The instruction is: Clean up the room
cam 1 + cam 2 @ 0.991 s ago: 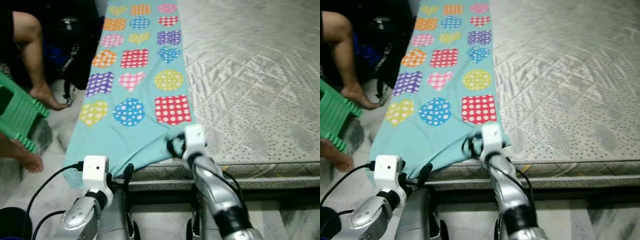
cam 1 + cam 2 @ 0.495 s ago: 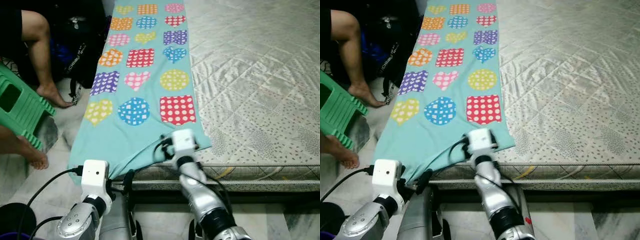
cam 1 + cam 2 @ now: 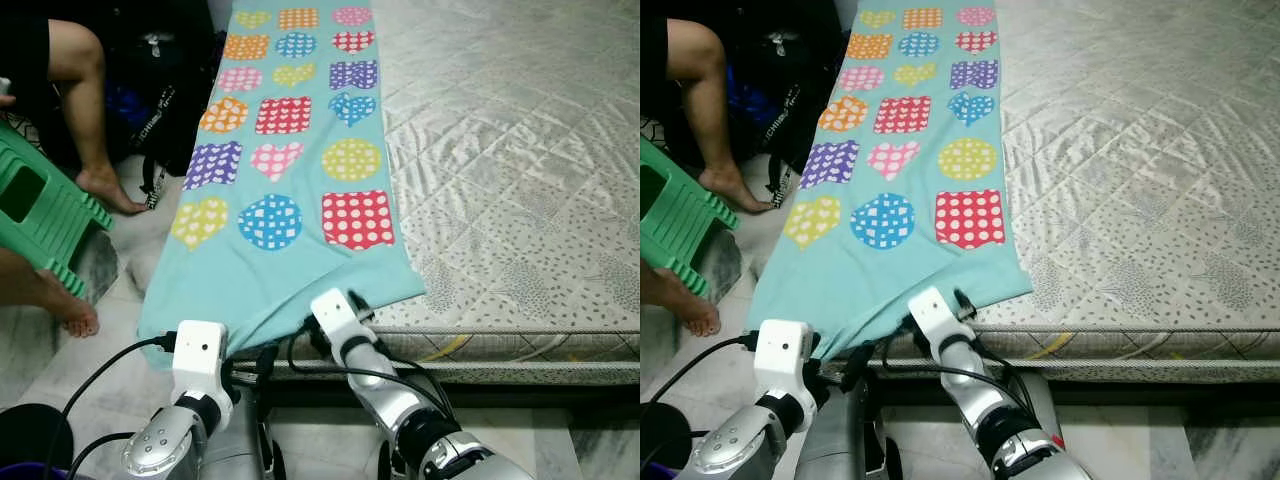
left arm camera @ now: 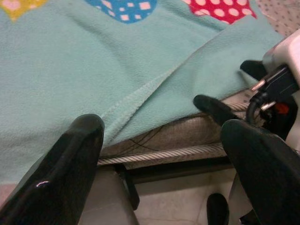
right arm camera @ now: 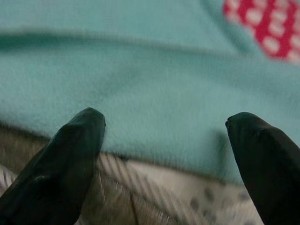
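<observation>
A teal blanket (image 3: 290,160) printed with coloured dotted hearts and squares lies flat along the left side of the mattress (image 3: 520,150). Its near edge hangs over the mattress front. My right gripper (image 5: 164,122) is open at that front edge, just below the blanket's near right corner (image 3: 395,285), with nothing between its fingers. Its white wrist (image 3: 335,312) is held above the mattress's front edge. My left gripper (image 4: 159,136) is open too, higher and to the left. It faces the hanging blanket hem (image 4: 136,96) without touching it.
A person sits at the left, with a bare leg (image 3: 85,120) and a foot (image 3: 75,315) on the floor. A green plastic stool (image 3: 40,215) and a black bag (image 3: 160,100) stand beside the bed. A dark bin (image 3: 25,440) is at the bottom left.
My right gripper has drawn back from the top of the mattress to its front edge. The blanket corner that was bunched at it now lies flat. The left arm has barely moved.
</observation>
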Available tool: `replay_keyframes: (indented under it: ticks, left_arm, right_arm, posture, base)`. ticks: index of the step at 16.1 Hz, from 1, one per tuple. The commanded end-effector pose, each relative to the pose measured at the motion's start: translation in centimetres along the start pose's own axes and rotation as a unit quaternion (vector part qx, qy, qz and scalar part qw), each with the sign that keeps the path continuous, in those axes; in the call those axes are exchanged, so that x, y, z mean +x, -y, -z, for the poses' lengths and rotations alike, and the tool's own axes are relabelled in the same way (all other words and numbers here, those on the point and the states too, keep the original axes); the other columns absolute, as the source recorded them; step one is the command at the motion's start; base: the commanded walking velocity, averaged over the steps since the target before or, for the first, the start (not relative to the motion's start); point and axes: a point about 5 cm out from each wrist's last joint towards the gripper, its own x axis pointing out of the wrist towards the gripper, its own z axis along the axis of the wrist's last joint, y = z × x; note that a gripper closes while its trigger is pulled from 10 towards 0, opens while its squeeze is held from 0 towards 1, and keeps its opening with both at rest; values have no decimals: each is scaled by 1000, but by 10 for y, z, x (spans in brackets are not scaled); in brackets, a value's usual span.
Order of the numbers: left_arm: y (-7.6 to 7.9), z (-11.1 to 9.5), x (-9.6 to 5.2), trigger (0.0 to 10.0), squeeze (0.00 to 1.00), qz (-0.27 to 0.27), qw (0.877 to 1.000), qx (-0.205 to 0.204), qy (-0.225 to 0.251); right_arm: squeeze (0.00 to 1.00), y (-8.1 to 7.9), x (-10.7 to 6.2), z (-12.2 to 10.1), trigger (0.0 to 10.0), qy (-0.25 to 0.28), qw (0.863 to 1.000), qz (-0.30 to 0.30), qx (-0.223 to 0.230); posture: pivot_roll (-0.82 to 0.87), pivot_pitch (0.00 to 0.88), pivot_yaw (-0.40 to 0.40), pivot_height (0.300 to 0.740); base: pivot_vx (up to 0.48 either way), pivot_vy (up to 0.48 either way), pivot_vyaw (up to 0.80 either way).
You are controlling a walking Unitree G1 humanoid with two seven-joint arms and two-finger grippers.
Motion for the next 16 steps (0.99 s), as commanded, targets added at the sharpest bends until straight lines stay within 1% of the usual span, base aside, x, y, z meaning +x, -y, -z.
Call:
replay_keyframes:
  ticks: [1,2,3,4,5,7,8,9,11,12,13,14,15,16]
  left_arm:
    - [0,1,-2,10000,0,-4,1000,2,-4]
    - [1,0,-2,10000,0,-3,1000,1,-3]
    - [1,1,-4,10000,0,4,1000,-7,-3]
    - [2,1,-5,10000,0,9,1000,-12,-3]
    - [3,1,-7,10000,0,21,1000,-2,-3]
    - [3,1,-7,10000,0,22,1000,1,-5]
    - [3,1,-7,10000,0,22,1000,2,-5]
    - [5,1,-6,10000,0,25,1000,3,-6]
    - [7,0,-6,10000,0,30,1000,4,-6]
    - [6,0,-6,10000,0,30,1000,5,-7]
    - [6,1,-7,10000,0,31,999,6,-7]
    - [6,1,-7,10000,0,31,999,6,-8]
    - [6,1,-7,10000,0,32,999,7,-8]
    - [7,1,-7,10000,0,33,999,7,-9]
  right_arm:
    - [0,-24,4,-25,10000,12,999,-28,20]
    - [0,-18,6,-24,10000,6,999,-16,38]
    - [0,-9,8,-25,10000,5,999,-4,37]
    - [0,-5,10,-26,10000,3,999,1,35]
    - [0,2,13,-31,10000,7,999,8,41]
    - [0,4,15,-38,10000,13,999,8,46]
    - [0,3,15,-40,9098,15,999,5,47]
    - [0,0,15,-43,0,19,999,2,49]
    - [0,-6,15,-47,0,24,999,-8,33]
    - [0,-9,15,-46,4078,21,999,-13,25]
    - [0,-11,14,-44,3529,15,1000,-15,22]
    - [0,-11,14,-40,2549,4,1000,-15,20]
    - [0,-11,13,-37,1961,-3,1000,-16,18]
    - [0,-10,13,-32,1647,-16,1000,-19,18]
  posture:
    - [99,166,64,570]
    - [100,165,63,570]
    - [102,163,61,570]
    - [102,162,60,570]
    - [103,158,59,570]
    - [105,157,58,570]
    - [106,158,57,570]
    - [106,158,57,570]
    - [114,159,55,570]
    - [114,159,55,570]
    - [118,160,55,570]
    - [120,161,54,570]
    - [120,161,54,570]
    - [120,161,53,570]
  base:
    - [0,0,0]
    - [0,0,0]
    - [0,0,0]
    - [0,0,0]
    - [0,0,0]
    - [0,0,0]
    - [0,0,0]
    - [0,0,0]
    - [0,0,0]
    - [0,0,0]
    - [0,0,0]
    - [0,0,0]
    - [0,0,0]
    - [0,0,0]
